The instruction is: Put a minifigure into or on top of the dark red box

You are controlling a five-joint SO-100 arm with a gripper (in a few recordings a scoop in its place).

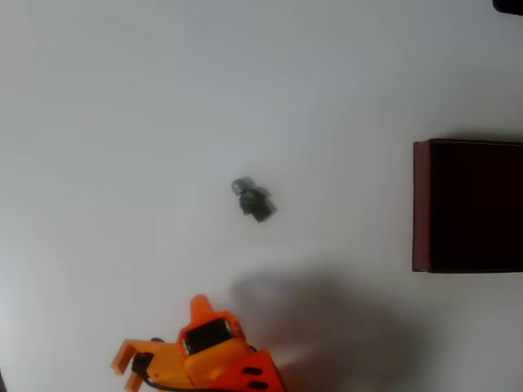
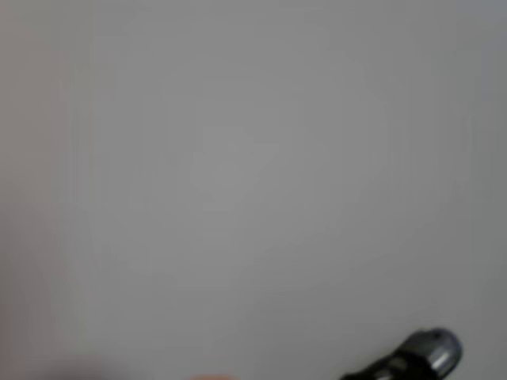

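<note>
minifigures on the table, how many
1: the minifigure lies on the white table near the middle of the overhead view, left of the dark red box; its interior is too dark to check.

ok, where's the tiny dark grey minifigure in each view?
Overhead view: the tiny dark grey minifigure with a lighter grey rounded head lies near the middle, on the white table.
Wrist view: it sits at the bottom right corner, partly cut off.
Shared landmark: the white table.
</note>
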